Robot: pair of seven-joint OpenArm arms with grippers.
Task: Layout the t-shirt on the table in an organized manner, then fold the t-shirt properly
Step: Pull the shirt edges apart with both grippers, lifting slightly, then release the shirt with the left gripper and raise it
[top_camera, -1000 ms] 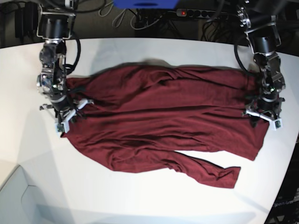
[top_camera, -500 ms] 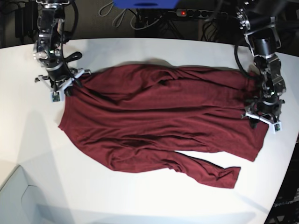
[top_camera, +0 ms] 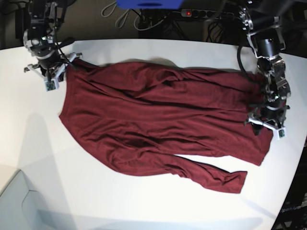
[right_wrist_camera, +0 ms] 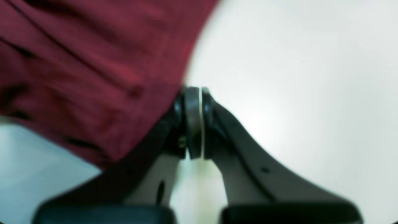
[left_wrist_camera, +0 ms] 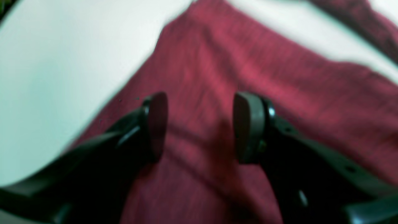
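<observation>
Base view: one t-shirt [top_camera: 158, 124], one table [top_camera: 144, 206], two grippers

Both wrist views are blurred; whether the right gripper [right_wrist_camera: 193, 123] pinches cloth is unclear.

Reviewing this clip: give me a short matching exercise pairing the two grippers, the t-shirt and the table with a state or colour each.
Things:
1. left gripper
2. right gripper
3. t-shirt
4. table

States:
A. plain white
B. fingers pressed together at the garment's edge
C. dark maroon, spread out but wrinkled
D. fingers apart above the fabric

Pairs: 1-D, 2-B, 3-C, 4-A
</observation>
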